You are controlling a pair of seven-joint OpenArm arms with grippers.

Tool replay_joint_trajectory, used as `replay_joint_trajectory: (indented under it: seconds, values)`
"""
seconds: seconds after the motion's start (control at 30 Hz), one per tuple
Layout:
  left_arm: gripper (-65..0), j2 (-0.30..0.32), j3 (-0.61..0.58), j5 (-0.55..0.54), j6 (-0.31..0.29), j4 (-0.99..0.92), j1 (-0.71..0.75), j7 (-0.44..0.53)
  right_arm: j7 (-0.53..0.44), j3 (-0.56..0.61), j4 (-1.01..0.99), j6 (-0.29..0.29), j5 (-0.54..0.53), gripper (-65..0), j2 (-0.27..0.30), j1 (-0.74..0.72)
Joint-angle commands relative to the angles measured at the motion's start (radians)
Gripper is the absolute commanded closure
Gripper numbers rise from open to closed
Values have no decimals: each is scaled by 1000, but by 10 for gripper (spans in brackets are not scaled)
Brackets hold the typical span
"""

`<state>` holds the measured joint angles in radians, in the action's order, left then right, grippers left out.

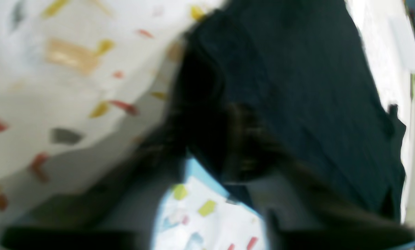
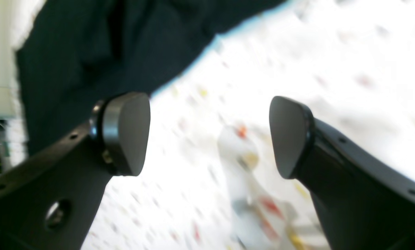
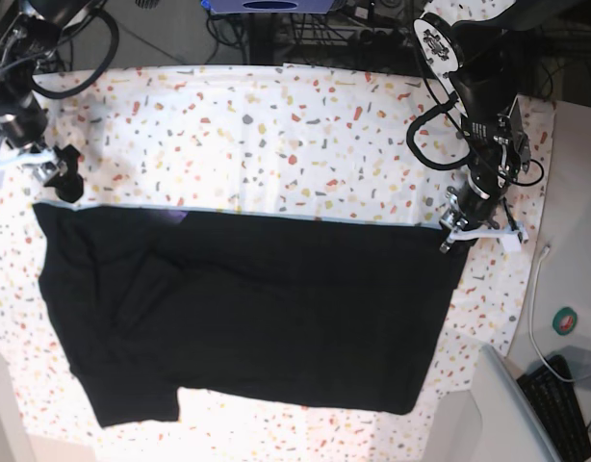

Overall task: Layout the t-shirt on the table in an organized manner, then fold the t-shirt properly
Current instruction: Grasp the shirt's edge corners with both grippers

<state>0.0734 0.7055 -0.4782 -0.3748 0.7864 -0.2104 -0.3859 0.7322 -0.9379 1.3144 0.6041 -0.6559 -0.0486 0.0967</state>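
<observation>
Item: the t-shirt (image 3: 247, 308), black, short-sleeved, lying flat on the table (image 3: 305, 115) with its body spread wide across the near half and one sleeve reaching toward the near edge, on the side of the right gripper. Far edge drawn in a nearly straight line running from one claw to the other, which reads as a stretch to flatten the cloth ahead of folding. No print, tag or lettering can be read on the cloth in any view; the surface shows as black with a small purple patch at the far edge, toward the right gripper. Left gripper (image 3: 448, 236): down at the shirt's far corner, touching the cloth; its wrist view is blurred but shows dark fabric bunched right at the fingers, and the claw appears pinched shut on that corner, likely to hold the edge taut. Right gripper (image 2: 209, 135): jaws standing wide with nothing between the pads (image 2: 129, 133); the shirt's edge lies just beyond and to one side of it, speckled cover directly beneath, so this corner is not gripped. Beyond both claws the table cover runs on bare, white with red, orange, yellow and grey flecks. Outward of the left gripper, off the table: a keyboard (image 3: 560, 404), a white cable (image 3: 536, 308) and a roll of tape (image 3: 565, 320); no legible markings on any.
</observation>
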Motion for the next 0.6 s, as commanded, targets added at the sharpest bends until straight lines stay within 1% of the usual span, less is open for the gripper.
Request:
replay_joint_trajectory:
  seconds: [0.0,0.1,0.23,0.4,0.47,0.5,0.57]
  values:
    - [0,10,-2,6,-3,-2,-11,-12,-21,-2,-23,9,-14,-482,31,-33]
    - [0,16,-2,6,-3,-3,-4,-12,-50,-5,-154,9,43,-482,62,-111]
    - [0,38,-4,6,-3,-5,-2,-14,-151,-5,-290,9,130,-482,82,-179]
    - [0,67,-4,6,-3,-3,16,-14,-216,-5,-364,9,140,-479,111,-208]
    - [0,81,-4,6,-3,-3,22,-14,-230,-5,-381,9,140,-437,122,-217]
    - [0,85,-4,6,-3,-3,22,-14,-231,-5,-390,9,140,-393,134,-222]
    - [0,85,-4,6,-3,-3,24,-14,-231,-5,-413,9,138,-287,146,-225]
